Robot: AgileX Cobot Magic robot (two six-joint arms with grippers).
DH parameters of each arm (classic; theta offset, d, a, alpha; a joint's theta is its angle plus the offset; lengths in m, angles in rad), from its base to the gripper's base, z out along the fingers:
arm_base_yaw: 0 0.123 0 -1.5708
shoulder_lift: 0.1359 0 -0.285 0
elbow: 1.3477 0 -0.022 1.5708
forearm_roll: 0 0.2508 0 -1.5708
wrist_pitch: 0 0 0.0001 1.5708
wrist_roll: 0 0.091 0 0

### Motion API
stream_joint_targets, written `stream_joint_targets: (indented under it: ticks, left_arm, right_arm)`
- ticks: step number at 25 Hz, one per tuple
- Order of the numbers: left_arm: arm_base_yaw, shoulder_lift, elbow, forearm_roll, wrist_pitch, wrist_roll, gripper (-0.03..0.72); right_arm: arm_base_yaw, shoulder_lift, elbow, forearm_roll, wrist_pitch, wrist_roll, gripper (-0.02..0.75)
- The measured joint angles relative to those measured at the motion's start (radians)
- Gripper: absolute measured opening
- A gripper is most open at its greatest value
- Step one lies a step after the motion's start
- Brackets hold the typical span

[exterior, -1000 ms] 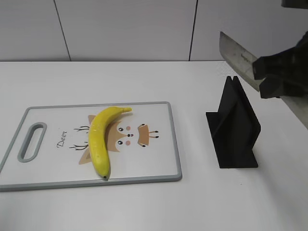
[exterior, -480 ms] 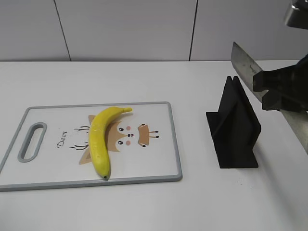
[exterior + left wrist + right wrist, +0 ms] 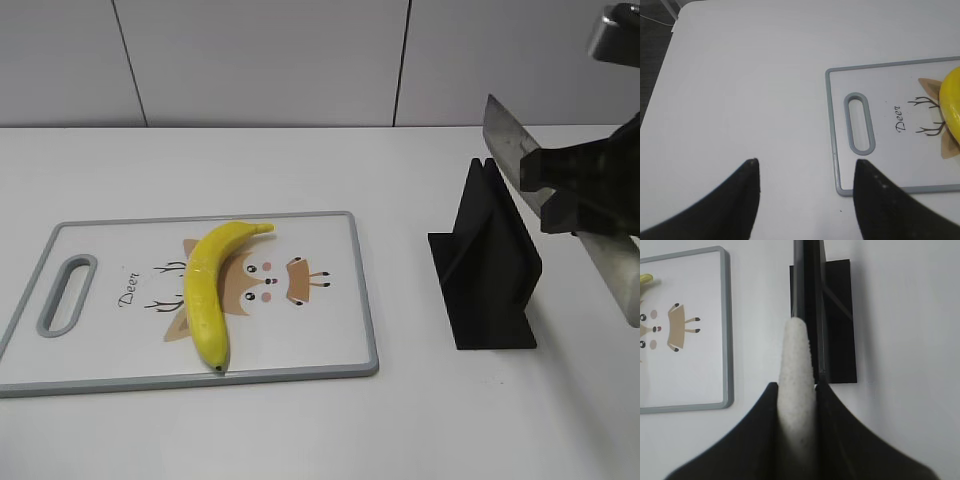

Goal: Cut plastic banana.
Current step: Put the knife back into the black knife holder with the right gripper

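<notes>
The yellow plastic banana (image 3: 208, 295) lies whole on the white deer cutting board (image 3: 100, 340), stem tip toward the back. My right gripper (image 3: 565, 190) is shut on the pale handle (image 3: 797, 365) of a knife. The grey knife blade (image 3: 503, 135) slants up and left, just above the top of the black knife stand (image 3: 490, 265). My left gripper (image 3: 806, 162) is open and empty above bare table, just left of the board's handle end (image 3: 858, 122). The banana's edge (image 3: 952, 107) shows at the right of the left wrist view.
The black stand (image 3: 835, 340) sits to the right of the board (image 3: 690, 365), directly under the knife. A white wall panel runs along the back of the white table (image 3: 300, 430). The table's left edge (image 3: 660, 90) shows in the left wrist view.
The right gripper has carried the knife a little right and down, bringing the blade closer over the stand's top. The banana and board have not moved.
</notes>
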Motion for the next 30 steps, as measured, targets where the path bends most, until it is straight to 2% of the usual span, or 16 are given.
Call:
stream_joint_targets:
  ticks: [16, 30]
  left_arm:
    - [0.0, 0.0, 0.0, 0.0, -0.005, 0.0, 0.571]
    - [0.0, 0.0, 0.0, 0.0, -0.005, 0.0, 0.571]
  right_arm:
    - [0.0, 0.165, 0.0, 0.01, -0.008, 0.001, 0.176]
    - [0.0, 0.221, 0.0, -0.043, -0.053, 0.002, 0.176]
